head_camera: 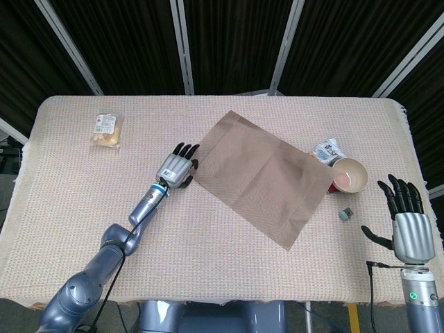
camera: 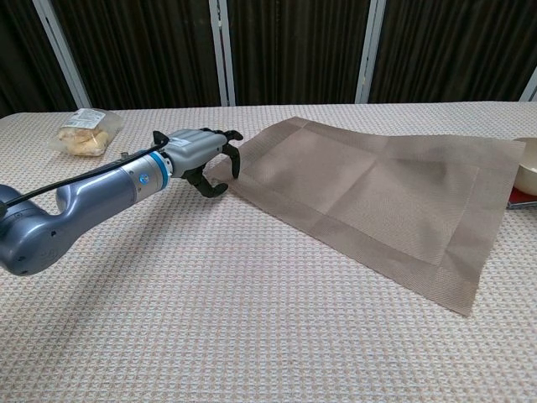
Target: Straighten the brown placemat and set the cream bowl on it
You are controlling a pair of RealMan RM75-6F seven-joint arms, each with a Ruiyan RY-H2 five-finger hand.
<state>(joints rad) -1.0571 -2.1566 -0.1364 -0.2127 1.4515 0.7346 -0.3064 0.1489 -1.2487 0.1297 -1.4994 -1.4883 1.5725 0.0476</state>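
Observation:
The brown placemat (head_camera: 263,177) lies skewed on the table, one corner pointing toward the front edge; in the chest view the placemat (camera: 369,197) spreads from centre to right. My left hand (head_camera: 177,168) is at its left corner. The chest view shows the left hand (camera: 197,151) with fingers curled over the mat's edge and the thumb tucked at the corner, not yet pinching it. The cream bowl (head_camera: 349,174) stands off the mat's right corner, and only the bowl's edge (camera: 527,166) shows at the chest view's right border. My right hand (head_camera: 406,222) hangs empty, fingers spread, right of the bowl.
A wrapped snack pack (head_camera: 107,129) lies at the far left, seen also as the snack pack (camera: 84,130). A small printed packet (head_camera: 326,150) sits behind the bowl, and a little grey-green block (head_camera: 345,214) in front of it. Something red (camera: 520,195) lies under the bowl.

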